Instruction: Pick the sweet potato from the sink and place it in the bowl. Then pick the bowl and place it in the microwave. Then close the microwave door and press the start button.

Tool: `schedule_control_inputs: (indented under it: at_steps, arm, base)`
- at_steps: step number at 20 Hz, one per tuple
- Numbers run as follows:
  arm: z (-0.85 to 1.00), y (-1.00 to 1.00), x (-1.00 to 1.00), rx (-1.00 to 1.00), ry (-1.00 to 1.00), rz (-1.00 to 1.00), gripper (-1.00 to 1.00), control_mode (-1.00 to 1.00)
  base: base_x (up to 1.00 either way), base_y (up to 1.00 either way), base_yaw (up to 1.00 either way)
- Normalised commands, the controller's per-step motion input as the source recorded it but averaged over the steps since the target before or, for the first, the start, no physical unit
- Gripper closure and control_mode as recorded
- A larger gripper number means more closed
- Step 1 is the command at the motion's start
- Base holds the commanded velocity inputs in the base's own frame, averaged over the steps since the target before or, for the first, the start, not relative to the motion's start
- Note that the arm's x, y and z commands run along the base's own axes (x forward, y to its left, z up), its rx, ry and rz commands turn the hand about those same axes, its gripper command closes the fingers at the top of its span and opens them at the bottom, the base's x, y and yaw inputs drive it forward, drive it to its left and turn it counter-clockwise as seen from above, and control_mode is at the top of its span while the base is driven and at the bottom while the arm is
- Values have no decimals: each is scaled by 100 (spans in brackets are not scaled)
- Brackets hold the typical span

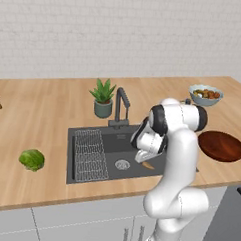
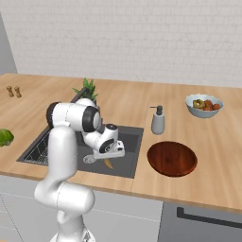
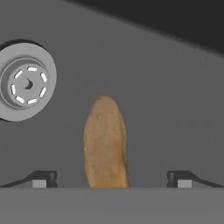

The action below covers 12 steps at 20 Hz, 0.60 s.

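Wide wooden counter (image 1: 47, 118), and the arm (image 1: 177, 165) is bent over it, hand down inside the sink (image 1: 109, 142). The basin is dark grey, with the rack (image 1: 89, 155) on its 9 o'clock side in the left base view, the faucet (image 1: 121, 106) at 12 and the drain (image 1: 122, 164) near the middle of the floor. The bowl (image 2: 172, 158) waits on the counter at the sink's 3 o'clock in the right base view, empty, well apart from the potato. Fruit bowl (image 2: 204, 105) further back, soap bottle (image 2: 158, 120) between it and the sink, plant (image 1: 103, 97) by the faucet, lettuce (image 1: 32, 159) off at 9.

Now the small stuff. Gripper (image 3: 111, 179) hovers over the potato (image 3: 106, 143), fingers spread wide, one fingertip (image 3: 43, 178) at 8 o'clock in the hand view and the other at 4. The potato lies on the sink floor, running lengthwise between them toward 12, the drain at its 10 o'clock. Nothing is gripped.

So this looks like step one, the pick, lined up and not yet closed. The next move probably calls for a little more descent so the fingers straddle the narrow width, then a firm squeeze and a straight lift clear of the basin wall before swinging toward the bowl.
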Motion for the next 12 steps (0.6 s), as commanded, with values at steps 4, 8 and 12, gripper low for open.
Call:
schedule_control_inputs:
  at_steps: [4, 8, 12]
  arm:
    - [-16, 0, 4, 0, 2, 6, -100, -100]
    - [-19, 0, 0, 0, 2, 3, -100, -100]
    - [-24, 0, 0, 0, 2, 3, -100, -100]
  base:
    - [0, 0, 0]
    - [0, 0, 0]
    - [0, 0, 0]
